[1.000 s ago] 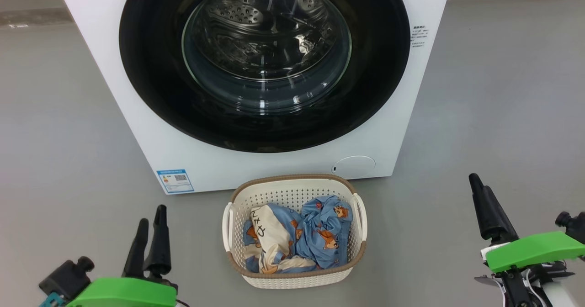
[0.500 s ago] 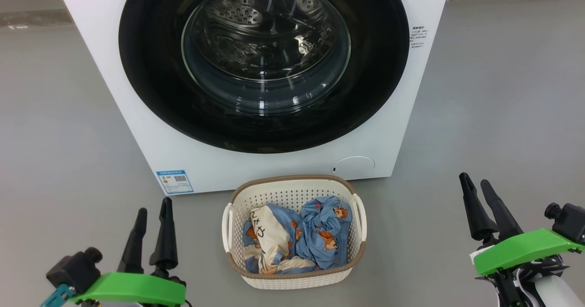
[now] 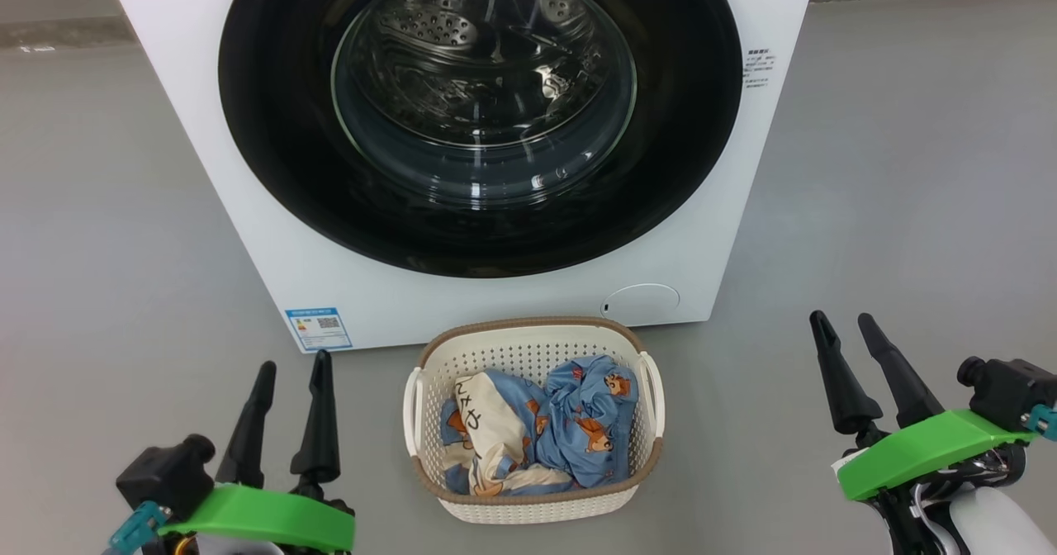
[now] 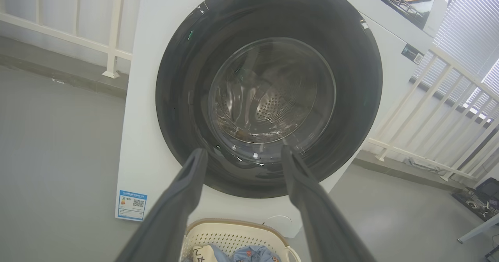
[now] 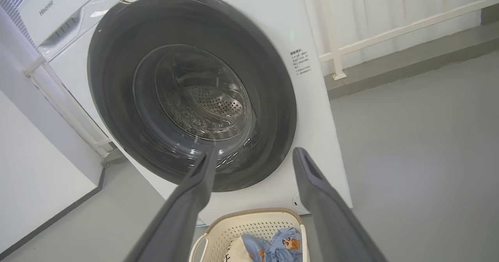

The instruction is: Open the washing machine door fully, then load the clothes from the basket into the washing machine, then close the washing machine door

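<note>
Standing on the grey floor [image 3: 908,167] is the washing machine [image 3: 198,125], a big white box. The washing machine door [image 3: 483,92] is shut flat against its front. It is round and black, with a clear glass bowl in the middle. Through the glass you can see the shiny drum with its little holes. Low down on the front there is a small blue label [image 3: 319,328] on one side and a round flap [image 3: 642,299] on the other.

The basket [image 3: 528,342] sits on the floor right under the door, near the machine. I cannot tell if they touch. The clothes [image 3: 545,431] lie bunched up inside the basket. They are light blue with little orange-brown bears, and one cream part has black marks on it.

The left gripper [image 3: 294,362] hangs over the floor to the left of the basket, apart from it. Its two dark fingers are spread and hold nothing. The right gripper [image 3: 841,317] hangs over the floor well apart from the basket on the right. Its fingers are spread too, with nothing between them. Both point toward the machine. A white railing [image 4: 113,28] stands behind the machine.
</note>
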`<state>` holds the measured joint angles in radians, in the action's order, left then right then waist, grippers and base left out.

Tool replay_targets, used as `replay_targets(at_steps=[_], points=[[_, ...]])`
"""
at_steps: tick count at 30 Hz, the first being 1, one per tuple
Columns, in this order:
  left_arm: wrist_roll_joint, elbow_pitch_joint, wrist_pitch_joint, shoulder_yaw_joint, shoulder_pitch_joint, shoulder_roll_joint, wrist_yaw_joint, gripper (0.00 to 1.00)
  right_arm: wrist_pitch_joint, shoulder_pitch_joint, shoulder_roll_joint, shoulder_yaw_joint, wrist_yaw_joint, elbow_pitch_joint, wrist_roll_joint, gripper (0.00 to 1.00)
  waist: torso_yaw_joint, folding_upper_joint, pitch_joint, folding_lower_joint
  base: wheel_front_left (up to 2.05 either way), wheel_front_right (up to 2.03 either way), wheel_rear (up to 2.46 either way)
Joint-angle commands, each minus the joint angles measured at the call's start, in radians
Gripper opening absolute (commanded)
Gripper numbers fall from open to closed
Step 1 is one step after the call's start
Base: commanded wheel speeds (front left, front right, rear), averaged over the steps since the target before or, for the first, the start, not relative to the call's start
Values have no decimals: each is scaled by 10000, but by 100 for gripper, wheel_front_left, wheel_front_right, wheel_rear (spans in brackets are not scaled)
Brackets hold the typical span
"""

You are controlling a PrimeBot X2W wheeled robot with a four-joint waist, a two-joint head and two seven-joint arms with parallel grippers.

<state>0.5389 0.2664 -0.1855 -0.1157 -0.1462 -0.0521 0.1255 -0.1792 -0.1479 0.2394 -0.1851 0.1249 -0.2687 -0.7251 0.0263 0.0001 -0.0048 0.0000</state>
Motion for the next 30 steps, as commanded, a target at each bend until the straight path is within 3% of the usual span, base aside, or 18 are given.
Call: replay_targets(at_steps=[1,16,22,30], points=[[-346,-164,-135,195,-501,-153,38,100,-193,-466,259,-196,50,230,310,100,4,-1,-2,0,0,0,0],[-1530,394,-575,285,-703,-69,47,100,-637,-725,559,-621,55,98,1695,100,-12,-1,-64,0,0,0,0],[-2194,645,-751,346,-789,-84,-151,100,-815,-795,660,-684,58,55,2256,100,-26,-1,-102,0,0,0,0],[-2408,787,-763,437,-775,-140,-188,100,-826,-754,630,-532,58,-73,2347,100,-48,-1,-139,0,0,0,0]])
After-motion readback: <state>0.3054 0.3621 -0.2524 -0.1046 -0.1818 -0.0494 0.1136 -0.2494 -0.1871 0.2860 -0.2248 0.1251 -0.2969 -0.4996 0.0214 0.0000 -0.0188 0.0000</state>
